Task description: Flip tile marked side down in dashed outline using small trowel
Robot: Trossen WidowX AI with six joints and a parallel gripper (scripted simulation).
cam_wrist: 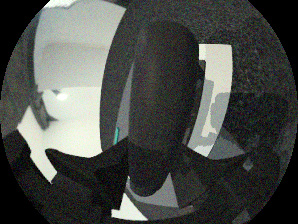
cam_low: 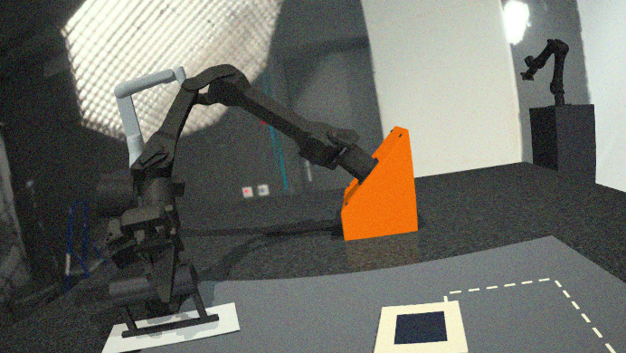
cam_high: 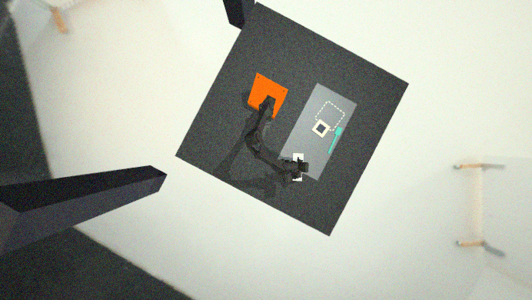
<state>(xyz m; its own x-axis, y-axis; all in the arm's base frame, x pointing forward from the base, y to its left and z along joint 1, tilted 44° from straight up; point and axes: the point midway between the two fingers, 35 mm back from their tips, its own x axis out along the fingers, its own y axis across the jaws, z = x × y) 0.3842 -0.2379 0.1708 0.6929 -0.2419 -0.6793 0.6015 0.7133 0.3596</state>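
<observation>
A trowel with a flat white blade and a dark round handle on two posts lies blade down at the near-left end of the mat. My gripper is shut on the trowel's handle. The arm hides part of it. The tile lies flat, cream with a dark square facing up. It is at the side of the dashed outline, mostly outside it. The tile is not visible in the wrist view.
A teal flat-bladed tool lies on the grey mat, beside the tile along the mat's edge. The orange arm base stands on the dark table, across from the mat.
</observation>
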